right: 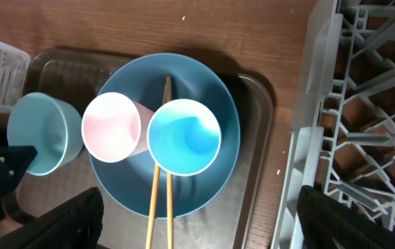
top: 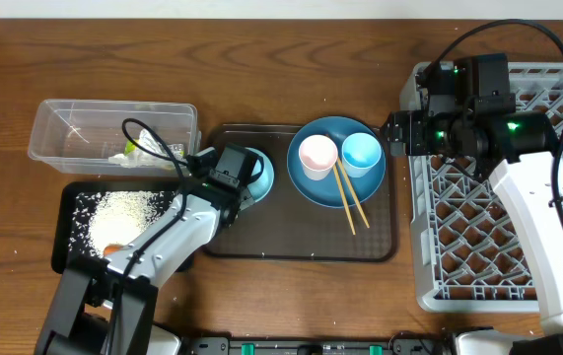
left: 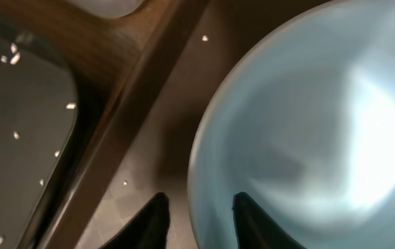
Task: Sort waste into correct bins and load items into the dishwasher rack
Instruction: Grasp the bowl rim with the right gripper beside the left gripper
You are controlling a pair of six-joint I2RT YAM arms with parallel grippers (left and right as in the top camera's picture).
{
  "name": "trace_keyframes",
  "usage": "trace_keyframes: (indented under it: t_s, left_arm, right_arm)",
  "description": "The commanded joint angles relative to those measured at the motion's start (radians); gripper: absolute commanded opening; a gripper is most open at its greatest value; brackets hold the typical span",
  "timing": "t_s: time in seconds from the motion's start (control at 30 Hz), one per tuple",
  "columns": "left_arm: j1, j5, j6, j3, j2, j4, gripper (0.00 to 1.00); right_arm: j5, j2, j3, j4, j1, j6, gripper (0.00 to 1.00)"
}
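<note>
A pale blue-white bowl point(top: 259, 174) point(left: 308, 131) point(right: 39, 134) stands at the left end of the brown serving tray point(top: 291, 232). My left gripper point(top: 245, 179) point(left: 197, 207) straddles the bowl's rim, one finger outside and one inside; whether they press on it does not show. The blue plate point(top: 311, 185) point(right: 204, 187) carries a pink cup point(top: 317, 155) point(right: 111, 127), a light blue cup point(top: 362, 153) point(right: 183, 136) and wooden chopsticks point(top: 350, 200) point(right: 161, 200). My right gripper point(top: 399, 133) point(right: 200, 211) hangs open above the plate's edge, holding nothing.
The grey dishwasher rack point(top: 498, 247) point(right: 363, 104) fills the right side. The clear tub point(top: 74, 133) at the back left holds the yellow-green wrapper point(top: 141, 146). The black tray point(top: 69, 202) point(left: 24, 124) holds rice point(top: 125, 210) and an orange carrot point(top: 113, 248).
</note>
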Motion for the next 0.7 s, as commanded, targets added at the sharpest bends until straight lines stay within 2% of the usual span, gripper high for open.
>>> trace_keyframes:
  t_s: [0.0, 0.07, 0.2, 0.37, 0.53, 0.67]
  left_arm:
    - [0.003, -0.010, 0.004, -0.003, -0.020, 0.006, 0.19]
    - [0.003, -0.014, 0.011, -0.002, -0.045, 0.008, 0.07]
    - [0.003, -0.043, 0.058, -0.001, -0.140, 0.007, 0.06]
    - [0.002, -0.035, 0.064, -0.001, -0.282, -0.059, 0.06]
    - [0.003, -0.021, 0.064, -0.001, -0.389, -0.146, 0.06]
    - [0.002, 0.066, 0.077, -0.001, -0.426, -0.172, 0.06]
  right_arm:
    - [0.003, 0.009, 0.013, -0.002, 0.010, -0.010, 0.89]
    - [0.003, 0.009, 0.013, -0.002, 0.010, -0.010, 0.89]
    - [-0.002, 0.009, 0.013, -0.008, 0.012, -0.011, 0.94]
    - [-0.103, 0.009, 0.013, -0.008, 0.069, -0.159, 0.80]
    - [-0.089, 0.009, 0.013, 0.023, 0.188, -0.160, 0.69]
    - [-0.087, 0.013, 0.013, 0.071, 0.296, -0.156, 0.59]
